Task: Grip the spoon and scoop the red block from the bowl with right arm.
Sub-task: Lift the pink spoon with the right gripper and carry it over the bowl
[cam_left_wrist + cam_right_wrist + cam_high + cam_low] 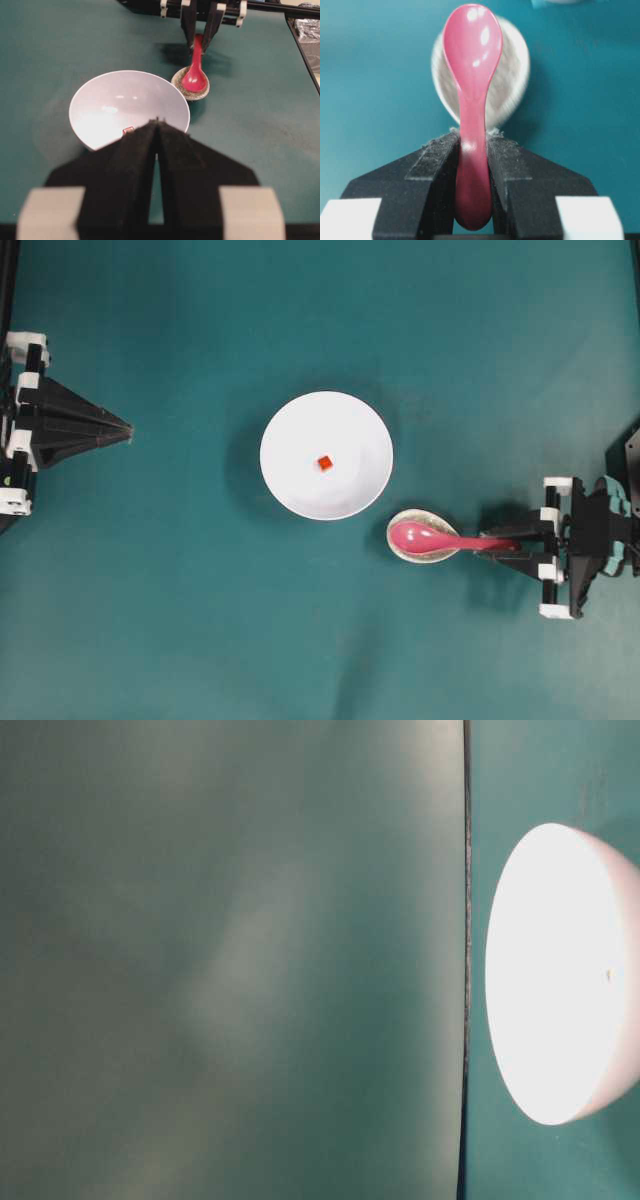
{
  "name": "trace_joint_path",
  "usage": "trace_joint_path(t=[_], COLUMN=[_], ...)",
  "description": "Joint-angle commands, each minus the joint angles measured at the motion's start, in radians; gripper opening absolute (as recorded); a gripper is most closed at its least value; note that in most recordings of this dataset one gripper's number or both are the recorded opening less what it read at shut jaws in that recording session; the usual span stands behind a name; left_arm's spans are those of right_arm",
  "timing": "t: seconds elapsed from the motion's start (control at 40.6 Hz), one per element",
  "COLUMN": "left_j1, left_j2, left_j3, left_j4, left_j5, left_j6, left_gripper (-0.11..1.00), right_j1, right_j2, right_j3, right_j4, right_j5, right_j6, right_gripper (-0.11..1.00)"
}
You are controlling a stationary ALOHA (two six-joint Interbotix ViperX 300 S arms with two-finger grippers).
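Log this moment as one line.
right gripper: shut on spoon handle | scoop: on grey dish | red block: in bowl | left gripper: shut, idle

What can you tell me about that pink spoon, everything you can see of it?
The spoon is glossy pink-red, plastic by its look, with an oval scoop and a straight handle. Its scoop lies hollow side up in a small speckled grey dish just beside the white bowl. The right end effector has its black fingers against both sides of the handle, whose end pokes out behind them.
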Motion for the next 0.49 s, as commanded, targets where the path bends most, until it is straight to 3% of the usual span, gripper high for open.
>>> trace_joint_path(t=[0.0,0.099,0.246,0.369,0.468], left_j1=[0.000,0.000,0.000,0.000,0.000], left_j2=[0.006,0.005,0.003,0.006,0.008], left_j3=[-0.029,-0.029,-0.028,-0.028,-0.028], left_j4=[0.002,0.002,0.002,0.002,0.002], left_j5=[-0.018,-0.046,-0.055,-0.055,-0.055], left_j6=[0.003,0.005,0.008,0.011,0.014], left_gripper=[0.00,0.00,0.00,0.00,0.00], right_j1=[-0.014,-0.054,-0.132,-0.253,-0.393], right_j2=[-0.094,-0.210,-0.396,-0.543,-0.629], right_j3=[-0.029,-0.060,-0.124,-0.199,-0.264], right_j4=[0.000,-0.002,-0.003,-0.002,0.000], right_j5=[-0.037,-0.035,0.057,0.301,0.568], right_j6=[-0.026,-0.106,-0.316,-0.482,-0.545], right_gripper=[0.22,0.22,0.22,0.22,0.22])
